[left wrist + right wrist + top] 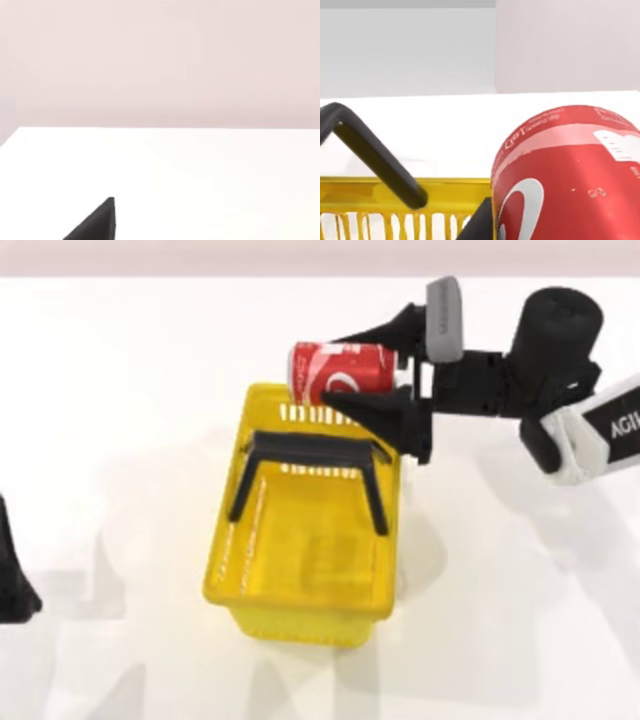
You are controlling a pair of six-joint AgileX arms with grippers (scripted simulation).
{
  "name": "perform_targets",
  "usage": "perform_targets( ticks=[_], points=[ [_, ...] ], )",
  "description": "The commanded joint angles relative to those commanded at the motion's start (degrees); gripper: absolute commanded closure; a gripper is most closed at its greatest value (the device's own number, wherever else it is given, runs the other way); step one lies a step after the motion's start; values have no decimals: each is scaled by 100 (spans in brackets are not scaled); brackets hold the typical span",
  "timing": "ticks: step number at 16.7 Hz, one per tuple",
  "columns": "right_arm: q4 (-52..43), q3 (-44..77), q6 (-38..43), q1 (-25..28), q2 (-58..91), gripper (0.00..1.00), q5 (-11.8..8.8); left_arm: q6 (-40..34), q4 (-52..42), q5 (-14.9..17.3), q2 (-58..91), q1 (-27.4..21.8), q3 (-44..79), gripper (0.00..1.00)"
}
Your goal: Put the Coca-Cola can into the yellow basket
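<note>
1. Our right gripper (385, 368) holds the Coca-Cola can (341, 372) on its side, the black fingers (380, 412) closed against the can's flanks, spread only as wide as the can itself.

2. In the top view the can hangs over the far rim of the yellow basket (228, 550), toward that rim's right corner, with its free end pointing to the table's left.

3. The basket stands near the middle of the white table (120, 420), its black handle (308, 455) raised across the opening just in front of the can.

4. In the right wrist view the red can (570, 175) fills the near side, with the basket's yellow rim (365, 195) and slotted wall below it and one bar of the handle (375, 155) slanting past.

5. Our left gripper (14, 585) sits parked at the table's left edge, well apart from the basket; we cannot tell how its fingers stand. Its wrist view shows only bare table and a dark tip (97, 222).
</note>
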Motion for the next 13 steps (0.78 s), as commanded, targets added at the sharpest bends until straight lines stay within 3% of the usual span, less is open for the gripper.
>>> perform_targets(
  ticks=[2, 9, 13],
  points=[
    [0, 0, 0, 0, 0, 0, 0, 0, 0, 0, 0, 0, 0, 0],
    [0, 0, 0, 0, 0, 0, 0, 0, 0, 0, 0, 0, 0, 0],
    [-92, -91, -29, -54, -210, 0, 113, 74, -115, 21, 141, -65, 139, 0]
  ],
)
